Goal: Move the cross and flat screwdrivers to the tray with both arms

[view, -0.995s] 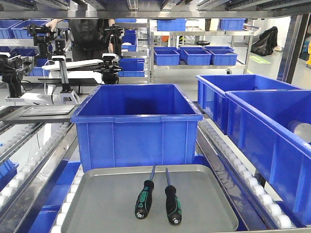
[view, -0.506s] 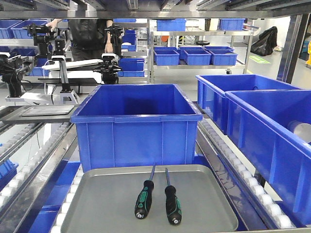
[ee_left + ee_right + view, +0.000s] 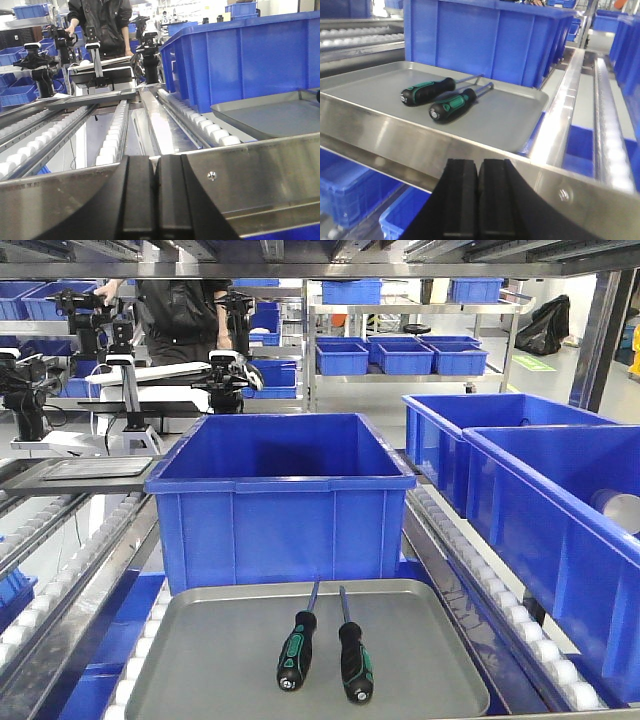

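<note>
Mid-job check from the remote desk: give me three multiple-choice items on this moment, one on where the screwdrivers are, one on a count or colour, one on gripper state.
1. Where do the screwdrivers lie?
A. In the deep blue bin
B. On the grey tray
C. On the rollers

2. How many screwdrivers are on the tray?
A. One
B. Two
C. Three

3. How do the fingers of the right gripper stand?
A. Pressed together, empty
C. Wide open
B. Clamped on a handle

Answers:
1 B: both lie side by side on the tray, in front of the blue bin.
2 B: two black-and-green handles show in the front and right wrist views.
3 A: the fingers meet with nothing between them; the left gripper looks the same.
</note>
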